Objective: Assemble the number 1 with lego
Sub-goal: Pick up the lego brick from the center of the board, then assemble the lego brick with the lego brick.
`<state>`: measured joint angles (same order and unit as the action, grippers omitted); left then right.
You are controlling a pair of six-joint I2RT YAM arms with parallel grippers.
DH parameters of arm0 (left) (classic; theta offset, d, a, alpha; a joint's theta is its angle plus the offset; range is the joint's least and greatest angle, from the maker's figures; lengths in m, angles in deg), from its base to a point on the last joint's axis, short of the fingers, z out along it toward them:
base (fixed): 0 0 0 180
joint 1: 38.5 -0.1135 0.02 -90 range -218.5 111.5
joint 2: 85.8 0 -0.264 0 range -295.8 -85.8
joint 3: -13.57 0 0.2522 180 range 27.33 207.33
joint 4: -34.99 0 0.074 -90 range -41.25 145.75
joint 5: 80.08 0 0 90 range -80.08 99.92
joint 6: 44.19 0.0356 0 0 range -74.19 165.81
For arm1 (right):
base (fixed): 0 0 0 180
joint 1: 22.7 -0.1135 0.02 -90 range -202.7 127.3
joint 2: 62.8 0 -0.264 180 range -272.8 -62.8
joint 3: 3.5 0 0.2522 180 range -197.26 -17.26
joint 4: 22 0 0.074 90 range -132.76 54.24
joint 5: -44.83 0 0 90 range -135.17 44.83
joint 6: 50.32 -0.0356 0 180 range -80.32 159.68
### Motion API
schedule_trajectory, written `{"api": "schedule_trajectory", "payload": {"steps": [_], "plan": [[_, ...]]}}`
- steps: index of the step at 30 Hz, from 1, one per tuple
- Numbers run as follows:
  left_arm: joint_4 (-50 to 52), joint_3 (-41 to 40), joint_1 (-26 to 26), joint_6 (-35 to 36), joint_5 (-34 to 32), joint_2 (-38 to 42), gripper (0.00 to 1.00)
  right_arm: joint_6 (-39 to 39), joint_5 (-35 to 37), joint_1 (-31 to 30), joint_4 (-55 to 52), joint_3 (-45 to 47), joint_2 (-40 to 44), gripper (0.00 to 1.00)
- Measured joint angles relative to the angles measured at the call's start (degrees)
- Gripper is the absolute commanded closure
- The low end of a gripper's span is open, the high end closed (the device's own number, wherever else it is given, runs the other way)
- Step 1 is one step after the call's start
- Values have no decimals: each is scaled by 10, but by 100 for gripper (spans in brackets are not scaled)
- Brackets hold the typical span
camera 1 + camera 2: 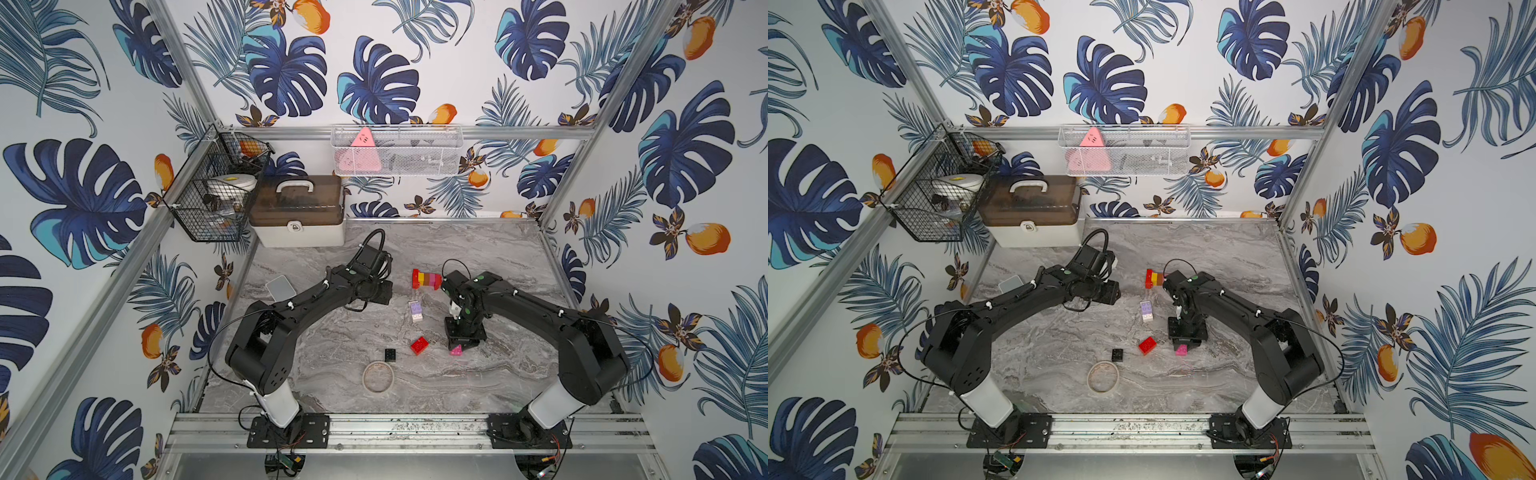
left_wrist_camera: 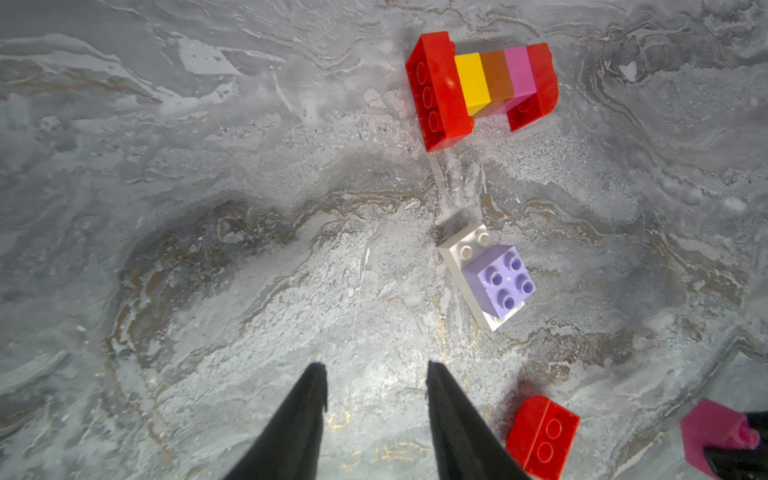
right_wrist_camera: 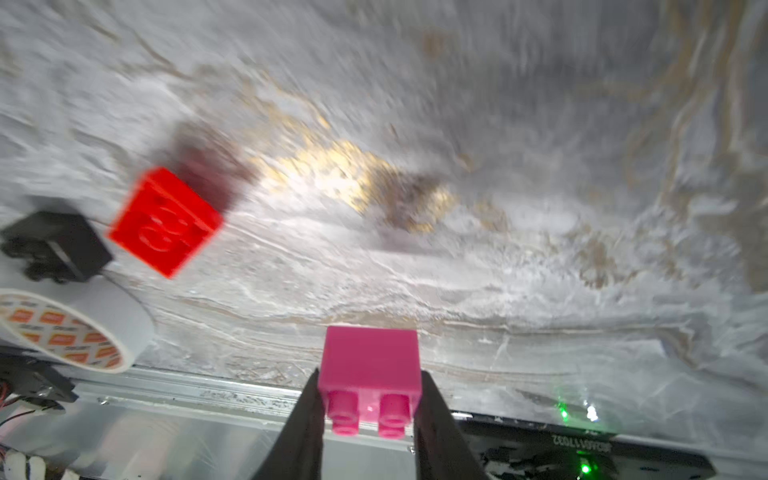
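Both top views overlook the whole table (image 1: 332,332); wrist cameras face it closely

Place: enclosed robot lab cell
Frame: aluminium rail (image 1: 409,424) apart from right gripper (image 1: 457,348)
Walls: leaf-print panels (image 1: 457,62) beyond left gripper (image 2: 376,365)
Surface: marble-look tabletop (image 1: 332,332) under both

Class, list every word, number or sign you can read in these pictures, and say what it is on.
Tape roll: orange printed marks, too blurred to read.
Black plate: white code, upside down, not surely legible.
White case latch: padlock sign, no words.
Lego bricks: no legible text.
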<state>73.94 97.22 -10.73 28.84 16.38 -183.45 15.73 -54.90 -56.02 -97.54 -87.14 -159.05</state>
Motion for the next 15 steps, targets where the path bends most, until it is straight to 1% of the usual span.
{"api": "schedule_trajectory", "payload": {"steps": [4, 7, 10, 15], "plan": [[-3, -2, 0, 0, 7, 1, 54, 72, 6, 0, -7, -128, -79, 82], [-3, -3, 0, 0, 3, 5, 55, 112, 11, 0, -16, -197, -126, 82], [-3, -6, 0, -1, -8, 10, 58, 139, 17, -1, -30, -245, -162, 82], [-5, -12, -6, -11, -9, 21, 59, 162, 19, -3, -32, -292, -207, 82]]}}
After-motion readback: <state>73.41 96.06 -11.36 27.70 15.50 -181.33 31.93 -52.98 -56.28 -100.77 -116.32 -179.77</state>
